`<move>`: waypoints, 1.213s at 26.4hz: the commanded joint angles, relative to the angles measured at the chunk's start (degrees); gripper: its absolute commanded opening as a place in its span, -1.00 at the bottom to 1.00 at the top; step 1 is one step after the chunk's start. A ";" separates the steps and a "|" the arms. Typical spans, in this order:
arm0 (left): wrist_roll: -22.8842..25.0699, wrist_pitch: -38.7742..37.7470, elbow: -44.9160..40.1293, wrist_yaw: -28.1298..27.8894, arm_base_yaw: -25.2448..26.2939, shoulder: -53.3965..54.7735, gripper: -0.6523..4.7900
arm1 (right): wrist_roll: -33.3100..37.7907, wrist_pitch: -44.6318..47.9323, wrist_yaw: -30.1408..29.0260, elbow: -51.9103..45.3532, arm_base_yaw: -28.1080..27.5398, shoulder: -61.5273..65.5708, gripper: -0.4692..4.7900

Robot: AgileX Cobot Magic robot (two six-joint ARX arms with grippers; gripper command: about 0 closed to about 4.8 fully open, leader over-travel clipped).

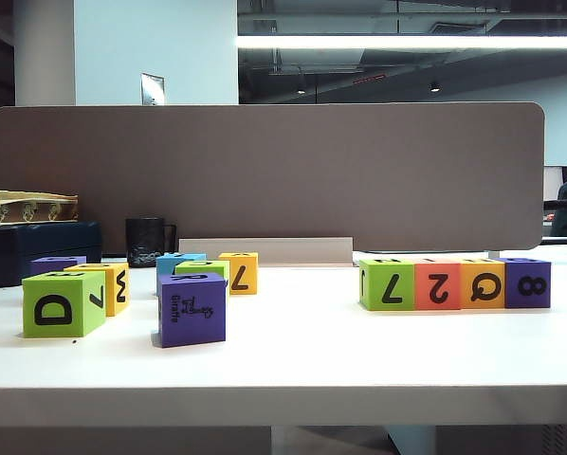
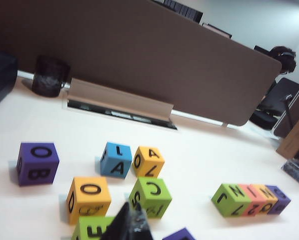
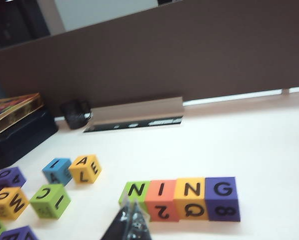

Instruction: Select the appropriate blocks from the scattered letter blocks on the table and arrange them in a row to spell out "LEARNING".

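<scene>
The wide white flat table (image 1: 293, 355) held small bright cubes with black letters on them. On the right side of the exterior view four cubes stood in a tight row, touching side to side: a green one (image 1: 386, 284), a coral one (image 1: 437, 284), a yellow-orange one (image 1: 482, 283) and a purple one (image 1: 527, 282). In the right wrist view their tops read N, I, N, G.

The other cubes were scattered on the left side of the table. A blue cube with an A (image 2: 116, 159) sat just beside a yellow-orange cube (image 2: 148, 161). Near them were a green cube with a C on top (image 2: 150, 196), a yellow-orange cube with an O on top (image 2: 88, 199) and a purple cube with an O on top (image 2: 37, 163). A green cube with a big D (image 1: 63, 302) and a purple cube with a small giraffe drawing (image 1: 192, 308) stood nearest the front edge.

The left gripper (image 2: 129, 220) hung back from the scattered cubes, well above the table, with its black fingers pressed together and nothing between them. The right gripper (image 3: 129, 220) hung well back from the row; its tips seemed to be together too, but the picture was blurry there

A black mug (image 1: 147, 241) stood by the grey-brown partition panel (image 1: 265, 171) at the back
</scene>
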 commanded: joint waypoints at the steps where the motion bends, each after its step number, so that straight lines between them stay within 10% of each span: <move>1: 0.26 -0.59 0.22 1.64 -0.07 1.51 -0.78 | 0.17 -0.09 -2.58 2.47 0.04 3.13 -0.83; 18: 3.87 -0.39 6.38 4.68 -0.07 16.13 -0.78 | -3.19 -5.60 -8.44 14.88 3.45 21.57 -0.83; 32: 8.81 -1.55 22.91 7.56 -0.07 40.85 -0.78 | -6.21 -9.18 -8.15 23.56 16.94 38.01 -0.83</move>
